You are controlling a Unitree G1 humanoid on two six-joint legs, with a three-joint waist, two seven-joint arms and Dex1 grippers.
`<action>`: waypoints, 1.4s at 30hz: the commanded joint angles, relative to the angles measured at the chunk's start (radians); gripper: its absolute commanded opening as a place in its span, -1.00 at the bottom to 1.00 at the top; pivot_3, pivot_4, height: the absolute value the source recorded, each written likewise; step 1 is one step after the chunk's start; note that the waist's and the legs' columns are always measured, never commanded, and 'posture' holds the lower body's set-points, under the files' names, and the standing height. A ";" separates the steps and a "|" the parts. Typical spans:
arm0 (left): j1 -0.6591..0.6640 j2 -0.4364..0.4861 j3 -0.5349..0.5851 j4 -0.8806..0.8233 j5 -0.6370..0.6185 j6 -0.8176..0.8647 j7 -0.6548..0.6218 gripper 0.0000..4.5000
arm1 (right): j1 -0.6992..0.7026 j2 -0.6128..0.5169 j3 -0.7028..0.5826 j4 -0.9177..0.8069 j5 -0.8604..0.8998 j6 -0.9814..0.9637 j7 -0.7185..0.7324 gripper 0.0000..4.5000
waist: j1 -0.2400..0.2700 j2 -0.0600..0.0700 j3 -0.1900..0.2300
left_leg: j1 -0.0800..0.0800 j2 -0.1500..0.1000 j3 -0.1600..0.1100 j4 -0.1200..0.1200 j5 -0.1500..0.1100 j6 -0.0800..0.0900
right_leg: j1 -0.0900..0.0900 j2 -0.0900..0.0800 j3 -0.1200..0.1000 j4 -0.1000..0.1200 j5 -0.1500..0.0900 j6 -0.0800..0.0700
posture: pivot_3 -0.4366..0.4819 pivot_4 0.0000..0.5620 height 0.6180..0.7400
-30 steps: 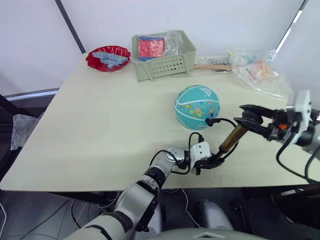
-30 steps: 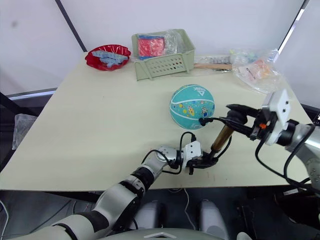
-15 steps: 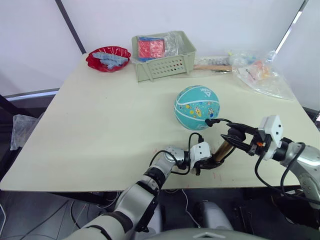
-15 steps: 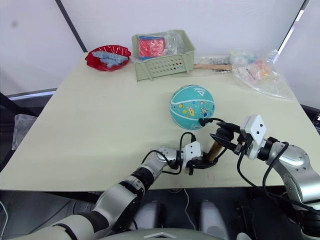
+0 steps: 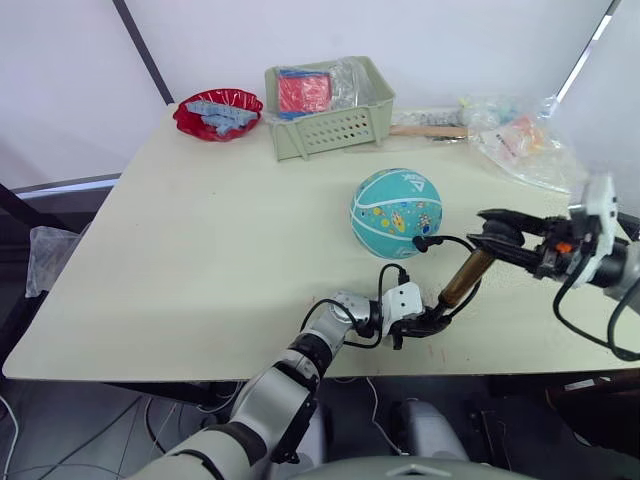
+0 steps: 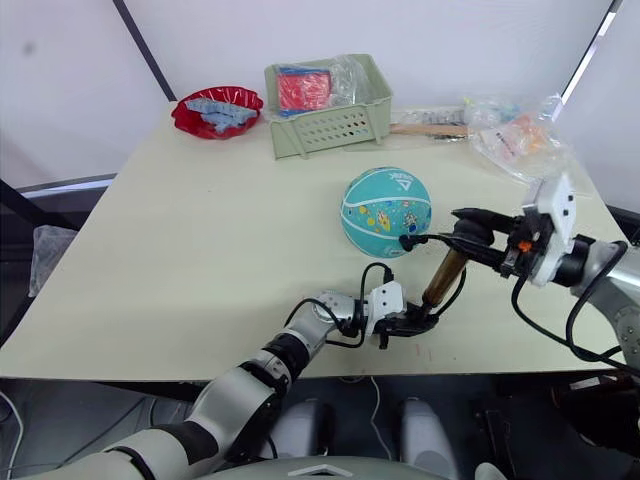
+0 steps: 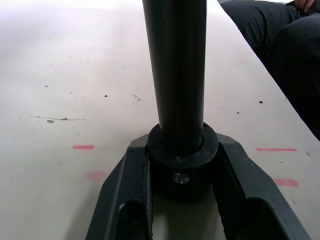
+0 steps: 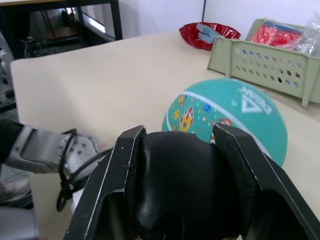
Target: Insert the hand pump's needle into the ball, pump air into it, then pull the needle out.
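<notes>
1. Gripping the hand pump [image 5: 461,279] at its black end cap, left gripper [image 5: 430,322] is clamped tight.
2. Right gripper [image 5: 497,234] pinches its T-handle; ball [image 5: 396,213] sits just beyond.

Balls: 1, teal ball [image 5: 396,213]
Hand pumps: 1, hand pump [image 5: 461,279]
End effectors: 2, left end effector [image 5: 428,324], right end effector [image 5: 496,238]
Baskets: 1, green basket [image 5: 330,124]
Red bowls: 1, red bowl [image 5: 217,113]
Benches: 1, bench [image 5: 200,250]
</notes>
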 commanded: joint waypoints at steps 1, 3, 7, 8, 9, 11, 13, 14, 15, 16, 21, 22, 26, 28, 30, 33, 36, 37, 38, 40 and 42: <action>0.045 0.037 -0.019 0.077 0.046 0.044 0.012 -0.49 | -0.085 -0.052 -0.137 -0.002 0.093 0.021 -0.002 -0.28 | 0.001 -0.001 0.001 | 0.000 0.000 0.000 0.000 0.000 0.000 | 0.000 0.000 -0.001 0.000 0.000 0.000 | -0.05 -0.47 0.91; 0.046 0.037 -0.019 0.077 0.047 0.044 0.012 -0.49 | -0.108 -0.069 -0.155 0.004 0.117 0.039 -0.004 -0.28 | 0.001 -0.001 0.001 | 0.000 0.000 0.000 0.000 0.000 0.000 | 0.000 0.000 -0.001 0.000 0.000 0.000 | -0.05 -0.47 0.91; 0.044 0.036 -0.019 0.077 0.046 0.044 0.012 -0.49 | -0.148 -0.095 -0.176 0.013 0.159 0.073 -0.011 -0.28 | 0.000 -0.001 0.001 | 0.000 0.000 0.000 0.000 0.000 0.000 | 0.000 0.000 0.000 0.000 0.000 0.000 | -0.05 -0.47 0.91; 0.044 0.036 -0.020 0.078 0.047 0.043 0.012 -0.49 | -0.147 -0.098 -0.174 0.011 0.159 0.078 -0.009 -0.28 | 0.001 -0.001 0.001 | 0.000 0.000 0.000 0.000 0.000 0.000 | 0.000 0.000 0.000 0.000 0.000 0.000 | -0.05 -0.47 0.91; 0.044 0.035 -0.020 0.078 0.047 0.043 0.012 -0.49 | -0.140 -0.095 -0.167 0.005 0.157 0.081 -0.007 -0.28 | 0.001 -0.001 0.001 | 0.000 0.000 0.000 0.000 0.000 0.000 | 0.000 0.000 0.000 0.000 0.000 0.000 | -0.05 -0.47 0.91; 0.043 0.033 -0.020 0.078 0.047 0.043 0.012 -0.49 | -0.114 -0.088 -0.150 -0.007 0.141 0.080 0.000 -0.28 | 0.001 -0.001 0.001 | 0.000 0.000 0.000 0.000 0.000 0.000 | 0.000 0.000 0.000 0.000 0.000 0.000 | -0.05 -0.47 0.91; 0.041 0.031 -0.020 0.078 0.046 0.044 0.013 -0.49 | -0.072 -0.083 -0.122 -0.018 0.103 0.069 0.016 -0.28 | 0.001 -0.002 0.001 | 0.000 0.000 0.000 0.000 0.000 0.000 | 0.000 0.000 0.000 0.000 0.000 0.000 | -0.05 -0.47 0.91; 0.041 0.031 -0.020 0.078 0.046 0.044 0.013 -0.49 | -0.050 -0.073 -0.105 -0.023 0.087 0.060 0.020 -0.28 | 0.001 -0.002 0.001 | 0.000 0.000 0.000 0.000 0.000 0.000 | 0.000 0.000 0.000 0.000 0.000 0.000 | -0.05 -0.47 0.91; 0.041 0.031 -0.020 0.078 0.046 0.044 0.013 -0.49 | -0.032 -0.064 -0.090 -0.028 0.075 0.052 0.023 -0.28 | 0.001 -0.002 0.000 | 0.000 0.000 0.000 0.000 0.000 0.000 | 0.000 0.000 0.000 0.000 0.000 0.000 | -0.05 -0.47 0.91; 0.040 0.032 -0.020 0.078 0.046 0.044 0.013 -0.49 | -0.013 -0.054 -0.073 -0.031 0.059 0.041 0.026 -0.28 | 0.001 -0.002 0.000 | 0.000 0.000 0.000 0.000 0.000 0.000 | 0.000 0.000 0.000 0.000 0.000 0.000 | -0.05 -0.47 0.91; 0.040 0.035 -0.019 0.076 0.045 0.046 0.013 -0.49 | 0.055 0.002 0.007 -0.028 -0.023 -0.026 0.031 -0.28 | -0.001 -0.004 -0.003 | 0.001 0.000 0.000 0.000 0.000 0.000 | 0.001 0.000 0.000 0.000 -0.002 0.002 | -0.05 -0.47 0.91; 0.041 0.036 -0.019 0.075 0.045 0.046 0.013 -0.49 | 0.065 0.012 0.023 -0.026 -0.041 -0.039 0.029 -0.28 | -0.001 -0.004 -0.003 | 0.002 0.001 -0.001 0.000 0.000 0.000 | 0.001 0.001 0.000 0.000 -0.002 0.002 | -0.05 -0.47 0.91; 0.044 0.039 -0.019 0.073 0.044 0.046 0.012 -0.49 | 0.133 0.056 0.102 -0.012 -0.129 -0.108 0.038 -0.28 | -0.001 -0.007 -0.006 | 0.002 0.001 -0.001 0.000 0.000 0.000 | 0.001 0.001 -0.001 0.000 -0.002 0.002 | -0.05 -0.47 0.91; 0.044 0.040 -0.018 0.071 0.044 0.047 0.013 -0.49 | 0.165 0.078 0.150 0.011 -0.193 -0.161 0.045 -0.28 | -0.002 -0.007 -0.007 | 0.002 0.001 -0.001 0.000 0.000 0.000 | 0.001 0.001 -0.001 0.000 -0.002 0.002 | -0.05 -0.47 0.91; 0.045 0.041 -0.017 0.071 0.043 0.047 0.013 -0.49 | 0.183 0.097 0.185 0.035 -0.244 -0.206 0.045 -0.28 | -0.002 -0.008 -0.008 | 0.002 0.001 -0.001 0.000 0.000 0.000 | 0.001 0.001 -0.001 0.000 -0.002 0.002 | -0.05 -0.47 0.91; 0.045 0.042 -0.017 0.070 0.043 0.048 0.014 -0.49 | 0.200 0.124 0.229 0.069 -0.305 -0.265 0.045 -0.28 | -0.003 -0.008 -0.009 | 0.003 0.001 -0.001 0.000 0.000 0.000 | 0.001 0.001 0.000 0.000 -0.002 0.002 | -0.05 -0.47 0.91; 0.044 0.043 -0.017 0.070 0.042 0.048 0.015 -0.49 | 0.226 0.157 0.286 0.098 -0.368 -0.322 0.037 -0.28 | -0.002 -0.010 -0.011 | 0.003 0.001 0.000 0.000 0.000 0.000 | 0.001 0.002 -0.001 0.000 -0.002 0.002 | -0.05 -0.47 0.91; 0.044 0.044 -0.016 0.070 0.042 0.048 0.016 -0.49 | 0.234 0.166 0.296 0.103 -0.383 -0.336 0.035 -0.28 | -0.002 -0.009 -0.011 | 0.003 0.001 0.000 0.000 0.000 0.000 | 0.002 0.002 -0.001 0.000 -0.002 0.002 | -0.05 -0.47 0.91; 0.044 0.044 -0.016 0.070 0.042 0.048 0.016 -0.49 | 0.240 0.172 0.304 0.105 -0.394 -0.345 0.036 -0.28 | -0.002 -0.009 -0.011 | 0.003 0.001 0.000 0.000 0.000 0.000 | 0.002 0.002 -0.001 0.000 -0.002 0.002 | -0.05 -0.47 0.91; 0.044 0.045 -0.016 0.070 0.042 0.048 0.015 -0.49 | 0.244 0.177 0.310 0.109 -0.405 -0.358 0.037 -0.28 | -0.003 -0.008 -0.012 | 0.003 0.001 -0.001 0.000 0.000 0.000 | 0.001 0.002 -0.001 0.000 -0.002 0.002 | -0.05 -0.47 0.91; 0.044 0.046 -0.016 0.069 0.042 0.049 0.014 -0.49 | 0.241 0.183 0.307 0.108 -0.403 -0.366 0.037 -0.28 | -0.003 -0.009 -0.013 | 0.003 0.001 -0.001 0.000 0.000 0.000 | 0.002 0.002 0.000 0.000 -0.002 0.002 | -0.05 -0.47 0.91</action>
